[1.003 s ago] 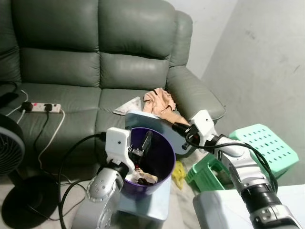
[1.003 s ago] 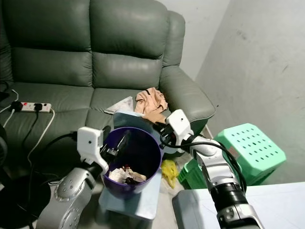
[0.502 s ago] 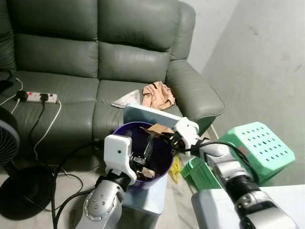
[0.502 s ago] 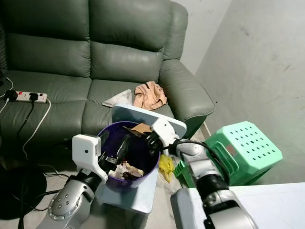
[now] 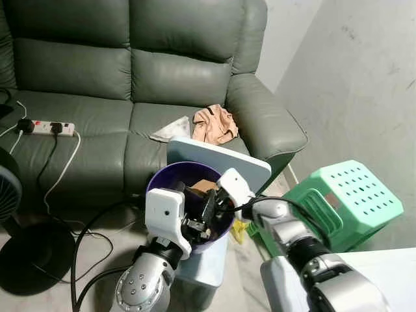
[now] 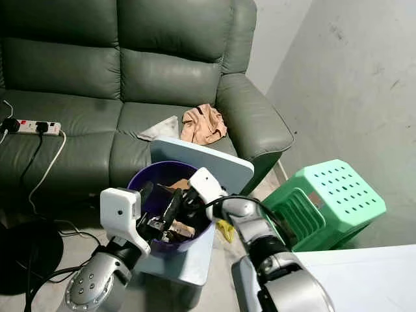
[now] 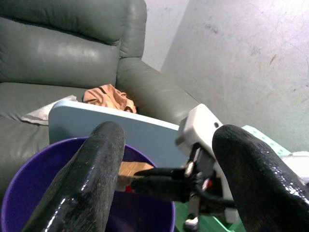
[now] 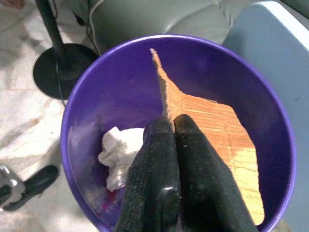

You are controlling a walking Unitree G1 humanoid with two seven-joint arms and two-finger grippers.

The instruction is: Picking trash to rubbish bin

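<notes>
We are pinching the cardboard scrap (image 8: 212,125) between our right gripper (image 8: 173,126) fingers, inside the purple bin (image 8: 91,101); we should lower before releasing. Our left gripper (image 7: 166,145) fingers are spread at the rim.

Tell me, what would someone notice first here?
The round purple plastic bin in front of the grey-green leather sofa. The right gripper reaches into it, pinching a torn brown cardboard piece, while the left gripper hovers open at the rim.
</notes>
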